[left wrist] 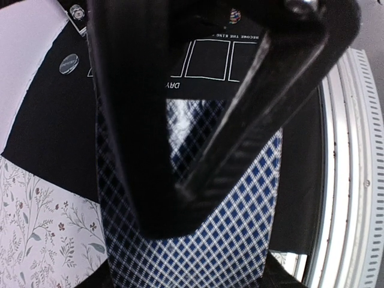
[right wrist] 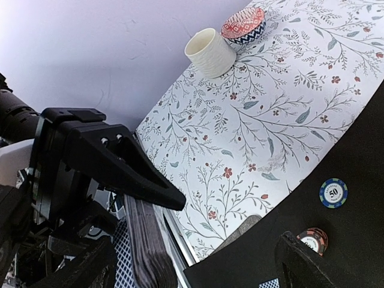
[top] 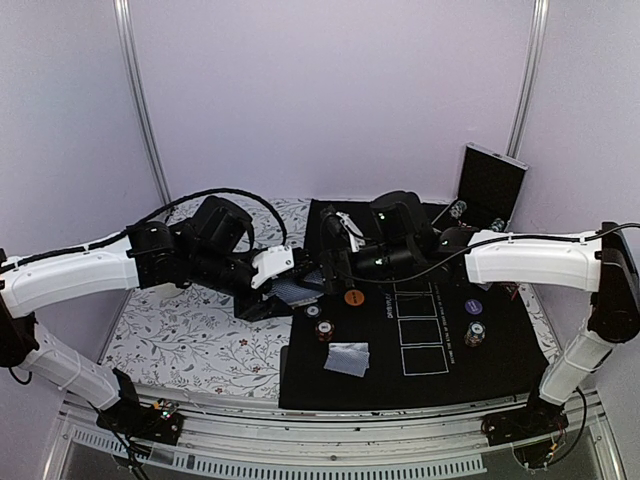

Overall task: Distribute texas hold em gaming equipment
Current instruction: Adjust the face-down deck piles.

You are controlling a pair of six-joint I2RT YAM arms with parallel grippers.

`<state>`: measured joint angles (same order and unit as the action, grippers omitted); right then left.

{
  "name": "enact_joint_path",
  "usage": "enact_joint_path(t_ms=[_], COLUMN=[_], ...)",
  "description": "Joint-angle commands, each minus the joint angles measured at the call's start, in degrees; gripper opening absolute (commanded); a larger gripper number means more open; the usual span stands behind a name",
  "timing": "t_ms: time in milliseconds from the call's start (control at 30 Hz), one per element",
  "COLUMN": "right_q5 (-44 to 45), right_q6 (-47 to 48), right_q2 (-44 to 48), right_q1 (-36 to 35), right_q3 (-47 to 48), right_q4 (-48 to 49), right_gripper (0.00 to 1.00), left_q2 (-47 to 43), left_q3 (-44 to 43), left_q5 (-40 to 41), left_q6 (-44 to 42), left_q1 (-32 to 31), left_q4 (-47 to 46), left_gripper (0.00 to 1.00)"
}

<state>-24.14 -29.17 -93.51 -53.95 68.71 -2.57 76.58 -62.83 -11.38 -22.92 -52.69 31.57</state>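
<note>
The deck of checked blue-backed cards point(left wrist: 240, 228) is clamped in the left claw point(left wrist: 174, 207) above the left edge of the black mat point(top: 440, 385). The right claw point(top: 330, 270) is just beside it, its fingers point(right wrist: 298, 264) spread wide and empty. Noted on the mat: loose cards point(top: 347, 358), an orange disc point(top: 352, 297), a purple disc point(top: 474, 307), a silver disc point(left wrist: 68, 63) and scattered chips point(top: 325, 330). The mat overlies a floral cloth point(top: 170, 330), which carries a white cup point(right wrist: 209, 53) and a patterned bowl point(right wrist: 243, 25) near the lilac wall point(top: 330, 90), and a black case point(top: 490, 185) leans there.
</note>
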Motion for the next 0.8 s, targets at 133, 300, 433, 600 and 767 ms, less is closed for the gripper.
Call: enact_joint_path(t_ms=[133, 300, 433, 600, 767], right_q5=[1.32, 2.32, -3.86, -8.00, -11.05], right_q6=[3.70, 3.94, 3.61, 1.44, -1.97], right_q2=[-3.20, -1.37, -0.67, -5.20, -7.79], right_q1=[0.38, 1.06, 1.32, 1.32, 1.34], right_q3=[6.57, 5.12, 3.41, 6.73, 7.63], right_q4=[-7.05, -8.41, -3.68, -0.28, 2.91], right_gripper=[0.88, 0.81, 0.81, 0.75, 0.62], left_q2=[-0.21, -0.88, -0.67, -0.26, 0.46], left_q3=[-0.49, -0.25, -0.11, -0.10, -0.01], left_q5=[-0.01, 1.57, 1.48, 1.35, 2.28], left_q6=[-0.34, -0.30, -0.46, -0.83, -1.00], left_q1=[0.54, 0.58, 0.52, 0.62, 0.61], left_q4=[-1.68, -2.39, -2.70, -2.77, -2.83], left_gripper=[0.54, 0.51, 0.51, 0.51, 0.52])
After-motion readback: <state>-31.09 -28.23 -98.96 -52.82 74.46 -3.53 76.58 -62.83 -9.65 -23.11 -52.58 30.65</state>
